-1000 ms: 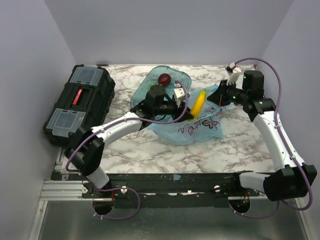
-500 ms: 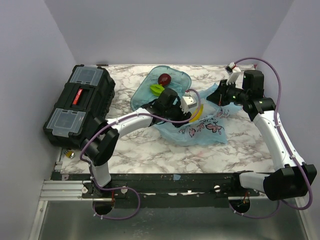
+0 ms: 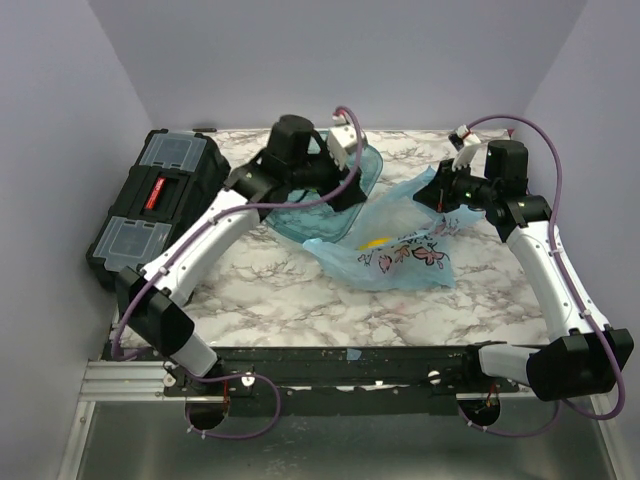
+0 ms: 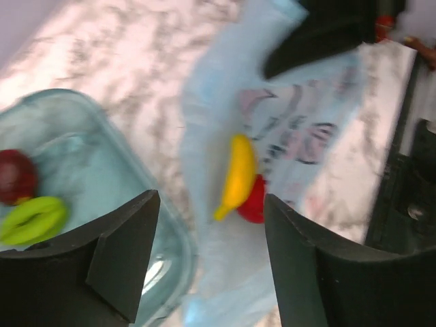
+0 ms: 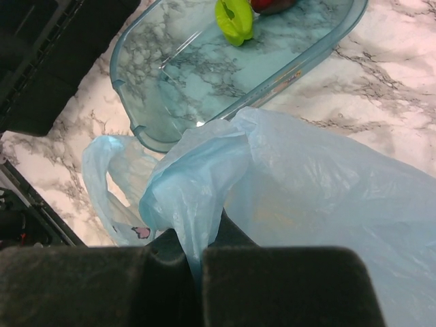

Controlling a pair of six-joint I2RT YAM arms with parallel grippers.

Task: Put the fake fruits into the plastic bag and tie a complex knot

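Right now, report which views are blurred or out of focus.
Left wrist: motion-smeared throughout, the banana and red fruit soft-edged in the bag. Right wrist: tray and bag crisp, only its own fingers a dark unfocused mass at the bottom. Top external: sharp and evenly lit.

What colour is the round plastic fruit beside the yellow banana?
The round plastic fruit is bright red; left wrist view.

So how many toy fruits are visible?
4. Yellow plastic banana and bright red round fruit inside the light-blue plastic bag; dark maroon round fruit and green plastic piece in the clear teal tray. More may be hidden.
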